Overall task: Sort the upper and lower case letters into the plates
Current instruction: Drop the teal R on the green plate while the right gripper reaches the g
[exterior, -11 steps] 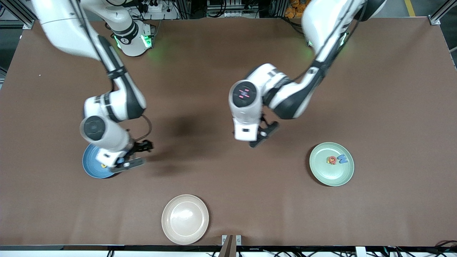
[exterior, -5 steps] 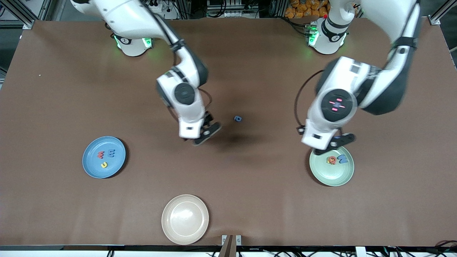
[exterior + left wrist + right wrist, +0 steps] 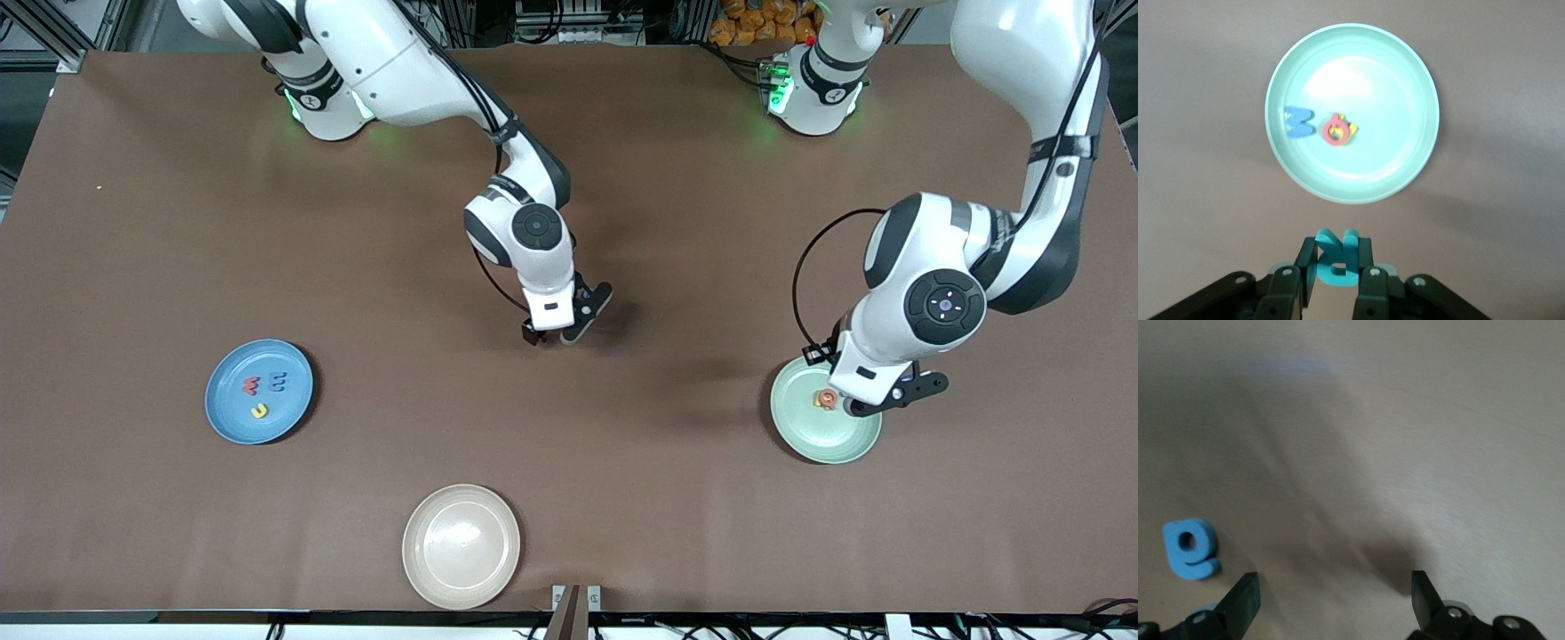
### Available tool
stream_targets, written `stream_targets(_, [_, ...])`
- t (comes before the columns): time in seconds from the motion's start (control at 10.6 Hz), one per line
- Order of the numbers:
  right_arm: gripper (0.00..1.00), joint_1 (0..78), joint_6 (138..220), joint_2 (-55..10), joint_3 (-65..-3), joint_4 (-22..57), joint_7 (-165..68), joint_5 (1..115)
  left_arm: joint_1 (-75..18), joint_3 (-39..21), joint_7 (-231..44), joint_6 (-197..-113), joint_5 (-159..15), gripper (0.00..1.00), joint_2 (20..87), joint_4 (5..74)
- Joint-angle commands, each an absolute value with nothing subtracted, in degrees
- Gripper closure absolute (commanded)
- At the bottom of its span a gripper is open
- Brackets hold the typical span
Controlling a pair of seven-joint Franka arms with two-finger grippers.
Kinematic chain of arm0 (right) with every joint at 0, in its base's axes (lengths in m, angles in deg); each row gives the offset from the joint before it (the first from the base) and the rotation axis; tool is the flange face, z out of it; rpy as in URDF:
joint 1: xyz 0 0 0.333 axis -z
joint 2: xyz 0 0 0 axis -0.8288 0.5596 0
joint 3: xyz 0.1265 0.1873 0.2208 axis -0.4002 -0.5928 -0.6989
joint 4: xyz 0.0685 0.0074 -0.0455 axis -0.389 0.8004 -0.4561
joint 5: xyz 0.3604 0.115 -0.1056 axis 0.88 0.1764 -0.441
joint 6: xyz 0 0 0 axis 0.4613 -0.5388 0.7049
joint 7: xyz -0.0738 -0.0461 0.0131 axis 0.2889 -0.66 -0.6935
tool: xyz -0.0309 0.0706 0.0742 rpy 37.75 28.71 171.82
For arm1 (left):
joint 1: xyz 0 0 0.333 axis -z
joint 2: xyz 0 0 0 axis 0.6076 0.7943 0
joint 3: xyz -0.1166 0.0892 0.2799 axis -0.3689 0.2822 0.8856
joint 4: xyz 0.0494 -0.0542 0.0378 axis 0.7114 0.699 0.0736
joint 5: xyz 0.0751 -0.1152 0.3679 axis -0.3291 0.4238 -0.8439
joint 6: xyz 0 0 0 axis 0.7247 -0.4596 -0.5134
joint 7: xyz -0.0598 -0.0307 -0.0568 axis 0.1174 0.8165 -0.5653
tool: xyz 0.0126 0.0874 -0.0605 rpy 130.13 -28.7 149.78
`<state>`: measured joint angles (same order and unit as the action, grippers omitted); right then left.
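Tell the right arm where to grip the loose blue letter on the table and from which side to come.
The blue letter lies flat on the bare table, a small thick piece with a round body and a short tail. Probably best to come straight down from above and close across the round body's outer edges. The right gripper is open, with the letter just outside one finger, so it must first shift over it.

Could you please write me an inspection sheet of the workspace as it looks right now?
Surface: brown table, bare between items.
Job's things: blue plate holds three letters; pale green plate holds blue, red and yellow letters; blue letter loose on table.
Clutter: cream plate, nothing in it.
Grippers: left gripper over green plate, shut on teal letter; right gripper open beside blue letter.
Cables: black loops at both wrists.
Surroundings: frame, wiring by the bases.
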<state>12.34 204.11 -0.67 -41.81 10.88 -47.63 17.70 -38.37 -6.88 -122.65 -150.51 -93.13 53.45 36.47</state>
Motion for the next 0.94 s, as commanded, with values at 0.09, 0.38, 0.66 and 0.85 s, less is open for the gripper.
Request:
stream_targets(0.09, [0.00,11.15,202.97,0.65,-42.43,7.32,-46.36,19.89,-42.24,-7.23,-117.79,-159.96,-92.86,1.00,53.67,42.29])
stream_targets(0.38, [0.00,10.28,203.32,1.18,-42.61,6.61,-46.71,19.99,-43.30,-6.70,-117.87,-163.57,-93.22,0.96,56.58,42.03])
stream_targets(0.66, [0.00,8.25,203.50,2.06,-42.61,6.44,-49.78,19.99,-43.21,-6.79,-118.13,-163.67,-93.22,0.00,56.59,41.59])
stream_targets(0.85, [0.00,7.98,203.50,2.24,-42.61,6.44,-50.31,20.07,-42.25,-7.14,-118.75,-163.14,-93.22,0.00,54.84,41.59])
